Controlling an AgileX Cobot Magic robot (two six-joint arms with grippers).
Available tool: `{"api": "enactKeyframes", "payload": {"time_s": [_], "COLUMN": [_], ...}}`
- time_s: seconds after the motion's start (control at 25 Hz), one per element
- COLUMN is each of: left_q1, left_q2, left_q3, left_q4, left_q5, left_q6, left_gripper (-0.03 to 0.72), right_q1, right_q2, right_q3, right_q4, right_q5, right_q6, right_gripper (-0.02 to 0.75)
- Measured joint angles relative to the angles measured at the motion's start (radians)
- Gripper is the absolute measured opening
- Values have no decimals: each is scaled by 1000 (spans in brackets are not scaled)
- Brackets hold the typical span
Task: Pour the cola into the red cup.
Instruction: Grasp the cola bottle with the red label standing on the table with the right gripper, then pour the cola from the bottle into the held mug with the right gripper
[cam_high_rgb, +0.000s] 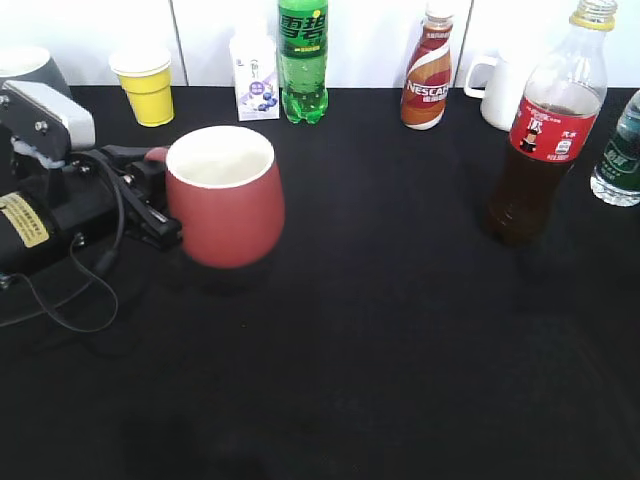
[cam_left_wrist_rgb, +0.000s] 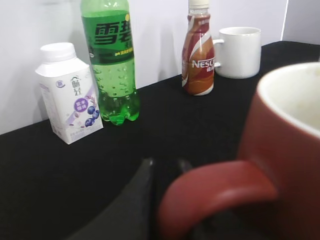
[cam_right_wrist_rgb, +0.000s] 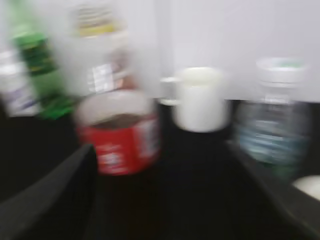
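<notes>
The red cup (cam_high_rgb: 225, 198) is at the left of the black table (cam_high_rgb: 380, 330), its base blurred and seemingly just off the cloth. My left gripper (cam_high_rgb: 155, 205) is shut on its loop handle; in the left wrist view the handle (cam_left_wrist_rgb: 215, 192) sits at the dark fingers (cam_left_wrist_rgb: 165, 167), with the cup's body at the right. The cola bottle (cam_high_rgb: 535, 150), with red label and yellow neck ring, stands upright at the right. In the blurred right wrist view it (cam_right_wrist_rgb: 120, 135) stands ahead, between the spread fingers of my open, empty right gripper (cam_right_wrist_rgb: 160, 150). That gripper is outside the exterior view.
Along the back wall stand a yellow paper cup (cam_high_rgb: 147, 85), a small milk carton (cam_high_rgb: 255, 78), a green soda bottle (cam_high_rgb: 302, 60), a Nescafe bottle (cam_high_rgb: 428, 80) and a white mug (cam_high_rgb: 500, 90). A water bottle (cam_high_rgb: 620, 160) stands right of the cola. A grey mug (cam_high_rgb: 25, 65) is far left.
</notes>
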Motion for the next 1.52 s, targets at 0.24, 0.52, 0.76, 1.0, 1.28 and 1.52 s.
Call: {"api": "enactKeyframes", "payload": {"time_s": [0.24, 0.52, 0.76, 1.0, 1.28, 1.52], "left_q1": [0, 0, 0, 0, -2, -207], "left_q2": [0, 0, 0, 0, 0, 3], "left_q3": [0, 0, 0, 0, -14, -248], "left_q4": [0, 0, 0, 0, 97, 164], "left_q5": [19, 24, 44, 46, 50, 238], "left_q6": [0, 0, 0, 0, -5, -102], "left_gripper": [83, 83, 83, 83, 82, 83], "right_q1": [0, 0, 0, 0, -1, 9], "right_q2": [444, 577, 656, 670, 672, 434], "right_q3": [-89, -272, -389, -394, -394, -391], "right_q4": [-116, -134, -217, -232, -264, -416], "right_q5": [-249, -265, -292, -302, -323, -277], "right_q6": [24, 5, 33, 34, 43, 29], "right_gripper": [673, 673, 640, 488, 488, 488]}}
